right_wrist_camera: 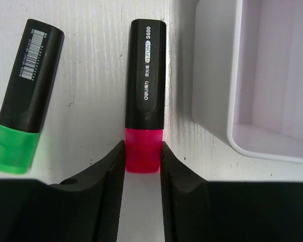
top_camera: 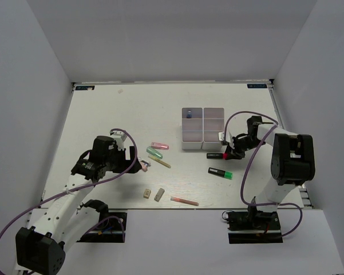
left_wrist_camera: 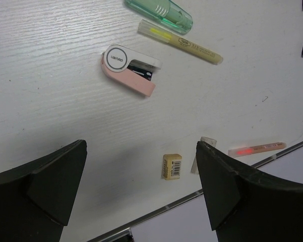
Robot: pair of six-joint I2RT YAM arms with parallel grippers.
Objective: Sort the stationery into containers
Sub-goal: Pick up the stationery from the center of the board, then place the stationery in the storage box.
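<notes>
**Left arm.** The left gripper (left_wrist_camera: 141, 151) hangs over the table (top_camera: 103, 109) with its jaws spread wide and nothing between them. A small pink-and-white stapler (left_wrist_camera: 128, 70) lies flat on the table just beyond its fingertips.

**Left of centre.** A pink marker (top_camera: 159, 145), a green marker (left_wrist_camera: 159, 12) and a thin yellow pen (left_wrist_camera: 179, 41) lie near one another without touching. Toward the near edge are a beige eraser (left_wrist_camera: 172, 166) and, just beside it, a grey eraser (top_camera: 159, 195). A thin pink pen (top_camera: 184, 201) lies to their right.

**Right of centre.** The white box (top_camera: 193, 144), divided into square compartments, stands upright. Something small and blue sits in its far left compartment; what it is cannot be told.

**Right arm.** The right gripper (right_wrist_camera: 142, 151) is closed on the red cap of the red-capped highlighter (right_wrist_camera: 145, 75), both fingers touching the cap. This highlighter lies flat on the table, outside the box and just beside its near wall. A green-capped highlighter (right_wrist_camera: 27, 96) lies close by, free and apart from it.
</notes>
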